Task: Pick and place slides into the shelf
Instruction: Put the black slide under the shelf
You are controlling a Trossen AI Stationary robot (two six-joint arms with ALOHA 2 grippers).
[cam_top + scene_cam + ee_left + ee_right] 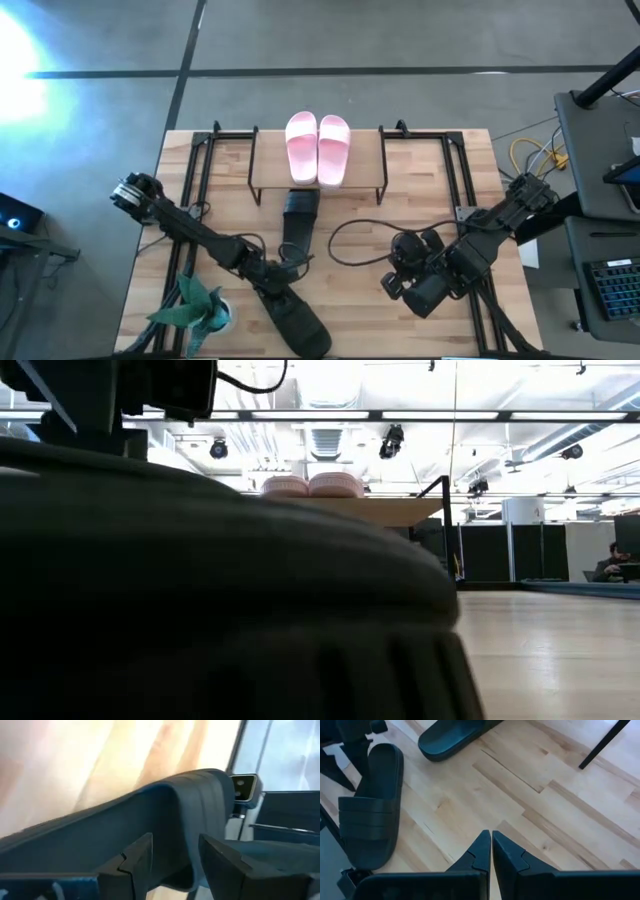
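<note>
Both light pink slides (pixel 318 148) (pixel 310 485) lie side by side on the shelf's wooden top board (pixel 368 152) (pixel 400 510). One dark slide (pixel 299 215) (pixel 450 737) lies on the table with its far end under the shelf's near edge. The second dark slide (pixel 300 322) (pixel 370 810) (pixel 200 590) lies near the table's near edge, strap end toward that edge. My left gripper (pixel 265 278) (pixel 175 865) is at this slide's far end, part open over it. My right gripper (pixel 395 288) (pixel 491 850) is shut, over bare wood to the right. My left gripper is over the second dark slide at the end away from its strap. The sole lies below the two fingers (pixel 135 865), which come at a downward slant from the table's left and far side. In the right wrist view the slide lies flat on the table.
A green leafy plant (pixel 195 305) stands at the near left corner beside the left arm. Black cables (pixel 350 235) loop across the middle of the table. Black frame rails (pixel 200 170) run along both sides. A person sits far off in the room (pixel 612 560).
</note>
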